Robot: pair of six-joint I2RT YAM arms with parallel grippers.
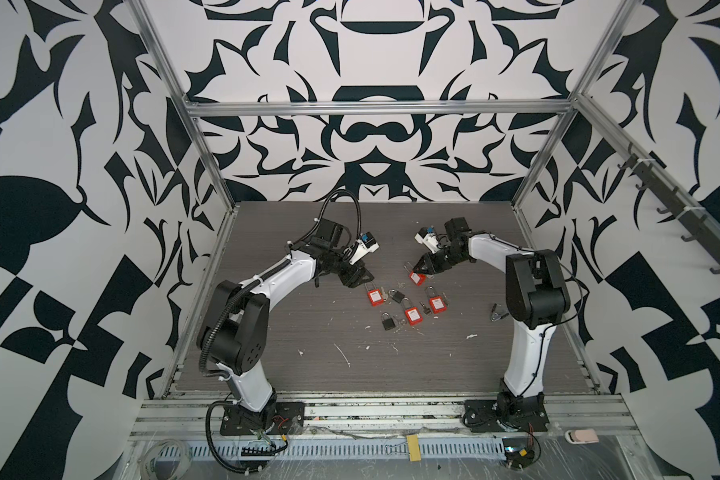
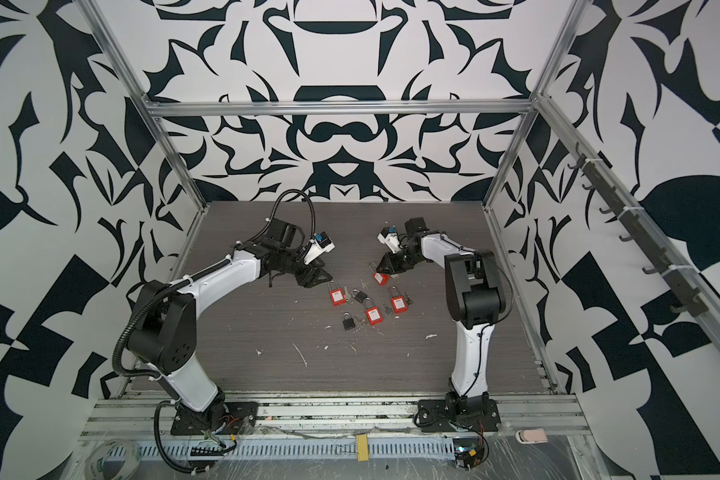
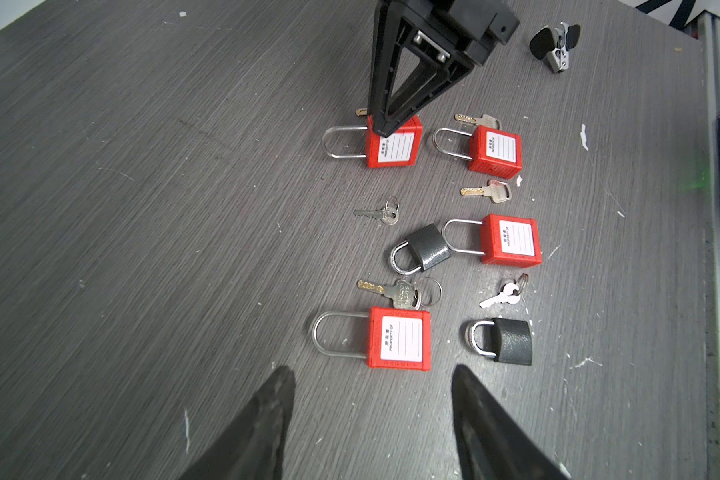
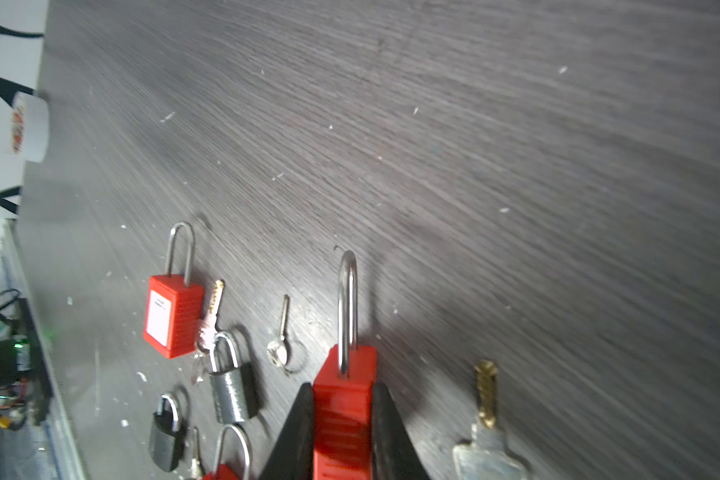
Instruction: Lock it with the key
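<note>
- Right gripper (image 1: 420, 269) pinches one red padlock (image 4: 344, 415) by its body, at the far side of the cluster.
- Left gripper (image 3: 371, 372) hovers spread, left of the cluster.
- Four red padlocks in all, two grey padlocks (image 3: 427, 247), six keys (image 3: 485, 192).
- White labels (image 3: 400, 337) read "PROPERTY OF".

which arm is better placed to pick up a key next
Left: the left fingers are open and empty near the loose keys; the right fingers grip a red padlock.

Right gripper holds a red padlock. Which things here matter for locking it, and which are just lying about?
In the job: right gripper, held red padlock, brass key beside it, open left gripper.

Lying about: three other red padlocks, two black padlocks, other keys, staple remover.
</note>
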